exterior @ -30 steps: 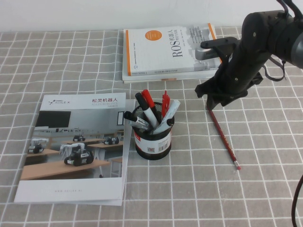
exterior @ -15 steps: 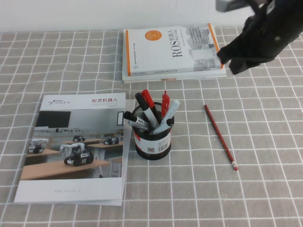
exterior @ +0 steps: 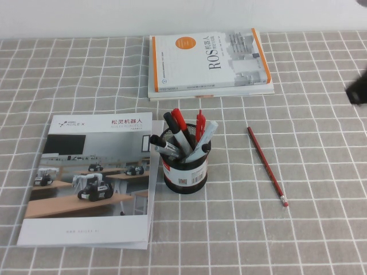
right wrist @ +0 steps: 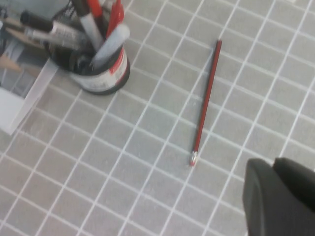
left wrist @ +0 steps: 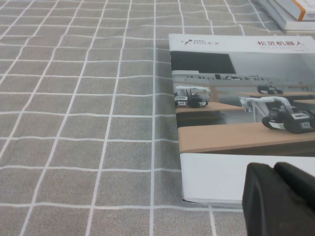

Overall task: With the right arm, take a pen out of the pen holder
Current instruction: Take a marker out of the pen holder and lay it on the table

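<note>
- High view: the black mesh pen holder (exterior: 184, 167) stands upright mid-bench, just beside the brochure (exterior: 92, 180), with red and black markers (exterior: 182, 134) standing in it. A red pencil (exterior: 268, 166) lies flat on the checked bench (exterior: 321, 229), near the holder on its right but not touching it. Only a dark sliver of the right arm (exterior: 359, 90) shows at the right edge, well apart from both, and its end effector is out of sight here. The ROS book (exterior: 209, 60) lies at the far side.
- Left wrist view: the left end effector (left wrist: 274, 173) hangs over the near corner of the brochure with its fingers pressed together on nothing. I read it as parked. Neither holder nor pencil shows in this view.
- Right wrist view: the right end effector (right wrist: 274, 169) is clenched and empty, raised above the bench. The pencil lies beneath it, free of any grip, with the holder farther off. Only this view shows the working end effector and that nothing is in it. Only the high view shows how pencil, holder, brochure and book lie together.
- Step in hand, as I judge it: one writing tool is out of the holder and on the bench, so the removal looks done and the arm is clear. The next move calls for little beyond parking. If another pen is wanted, the fingers must open and line up above a marker's cap.
</note>
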